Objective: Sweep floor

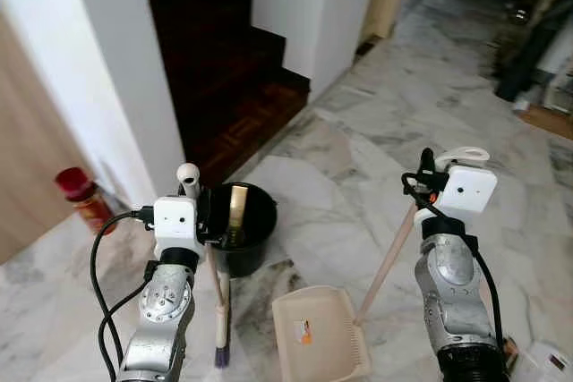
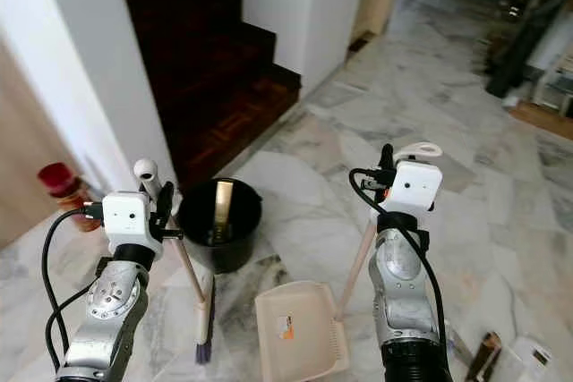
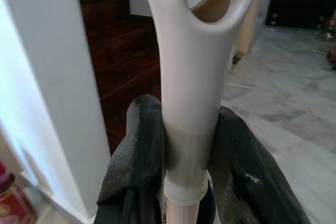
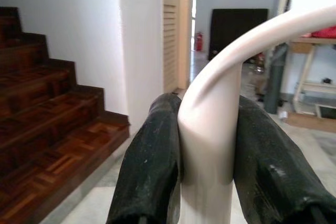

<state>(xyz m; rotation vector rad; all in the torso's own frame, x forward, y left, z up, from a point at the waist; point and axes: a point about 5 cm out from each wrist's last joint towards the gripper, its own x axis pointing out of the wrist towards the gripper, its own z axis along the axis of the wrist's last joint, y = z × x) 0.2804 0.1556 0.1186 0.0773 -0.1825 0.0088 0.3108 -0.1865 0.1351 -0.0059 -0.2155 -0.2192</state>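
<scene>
Cream broom (image 1: 218, 306), purple bristles, beside cream dustpan (image 1: 318, 333)

no text can be read; the dustpan (image 1: 320, 335) bears a small orange-and-white sticker, its print too small to make out.

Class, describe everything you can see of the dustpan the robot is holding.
The dustpan is cream plastic with a small orange label inside its tray. The tray rests on the marble floor, beside the black bucket. Its long handle slants upward, ending in a curved loop, where the right gripper clamps it between both black fingers.
</scene>
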